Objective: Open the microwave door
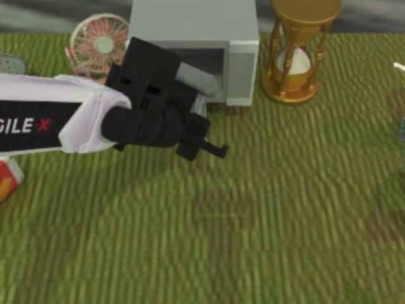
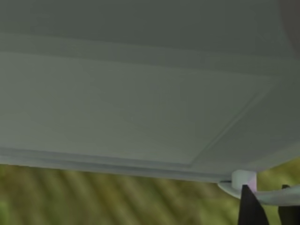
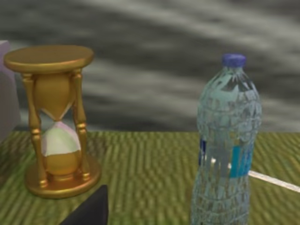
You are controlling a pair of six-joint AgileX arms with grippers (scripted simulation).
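A green woven mat (image 1: 266, 240) covers the table. From above, the microwave (image 1: 196, 25) sits at the far edge, its door (image 1: 193, 79) already swung partly out, with the left gripper (image 1: 212, 149) just in front; keep pulling in an arc about the left hinge. The left wrist view fills with grey panel; I cannot tell its finger opening. The right wrist view shows an hourglass (image 3: 54, 122) and a bottle (image 3: 227, 145).

Matt silver-grey metal clads the microwave (image 1: 190, 22); the hourglass (image 3: 54, 122) gleams glossy gold; the water bottle (image 3: 227, 145) is crinkled clear plastic; rough green woven cloth covers the counter (image 1: 253, 240).
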